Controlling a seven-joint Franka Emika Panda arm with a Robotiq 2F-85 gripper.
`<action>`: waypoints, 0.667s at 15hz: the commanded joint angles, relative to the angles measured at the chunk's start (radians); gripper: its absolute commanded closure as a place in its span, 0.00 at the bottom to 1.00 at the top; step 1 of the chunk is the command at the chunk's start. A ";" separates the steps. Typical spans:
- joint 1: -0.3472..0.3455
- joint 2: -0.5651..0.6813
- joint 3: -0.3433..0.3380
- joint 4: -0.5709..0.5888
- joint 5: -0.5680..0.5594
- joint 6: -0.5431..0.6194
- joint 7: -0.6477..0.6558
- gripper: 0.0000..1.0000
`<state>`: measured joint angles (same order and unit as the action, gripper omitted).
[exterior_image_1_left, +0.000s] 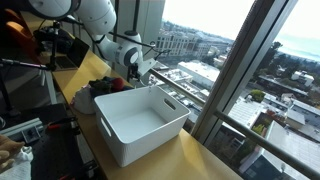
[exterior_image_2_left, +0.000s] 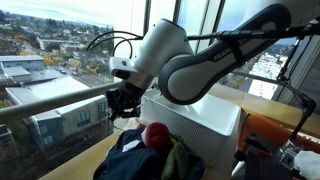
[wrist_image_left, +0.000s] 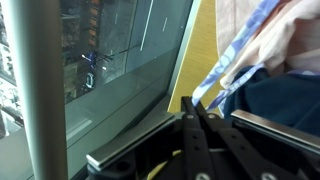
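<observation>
My gripper (wrist_image_left: 197, 100) is shut, its two black fingers pressed together on a thin blue-and-white patterned strap (wrist_image_left: 235, 65) that stretches up and to the right from the tips. In both exterior views the gripper (exterior_image_1_left: 141, 68) (exterior_image_2_left: 122, 100) hangs low over a heap of clothes (exterior_image_1_left: 100, 90) (exterior_image_2_left: 150, 152) on the wooden counter, close to the window. A white plastic bin (exterior_image_1_left: 150, 140) (exterior_image_2_left: 200, 118) stands right beside the heap. How far the strap is lifted is hidden in the exterior views.
A red ball-like item (exterior_image_2_left: 155, 135) lies in the heap. The window pane and its metal frame (wrist_image_left: 120, 150) run along the counter's edge (exterior_image_1_left: 205, 160), very near the gripper. Cables and gear (exterior_image_1_left: 30, 60) sit behind the arm.
</observation>
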<state>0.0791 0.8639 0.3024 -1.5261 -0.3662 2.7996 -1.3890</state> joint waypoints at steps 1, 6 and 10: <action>-0.031 0.006 0.044 0.024 0.056 -0.089 -0.119 1.00; -0.016 -0.005 0.027 0.030 0.139 -0.196 -0.123 1.00; -0.016 -0.005 0.028 0.019 0.186 -0.168 -0.111 1.00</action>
<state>0.0668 0.8638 0.3187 -1.5123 -0.2235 2.6386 -1.4865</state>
